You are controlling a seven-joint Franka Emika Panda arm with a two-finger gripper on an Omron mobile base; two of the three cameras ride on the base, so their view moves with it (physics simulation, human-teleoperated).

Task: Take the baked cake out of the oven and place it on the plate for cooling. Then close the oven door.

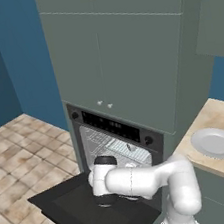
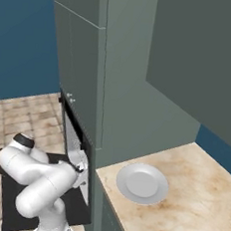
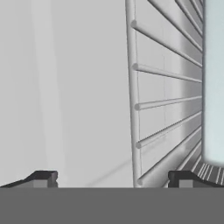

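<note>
Hand [image 3: 113, 180]: wide apart, holding nothing, poked into the oven [image 1: 119, 142] by the rack [image 3: 166, 109].
Door [image 1: 87, 208]: dropped flat for reaching in.
Plate [image 1: 216, 143]: waiting on the worktop [image 2: 199, 205].

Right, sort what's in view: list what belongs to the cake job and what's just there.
Job:
- oven, wire rack inside
- oven door, dropped open
- plate, bare, on the counter
- gripper, fingers spread wide, nothing held, reaching into the oven

Just there:
- pale tray on the rack
- upper cabinets
- tiled floor
</note>
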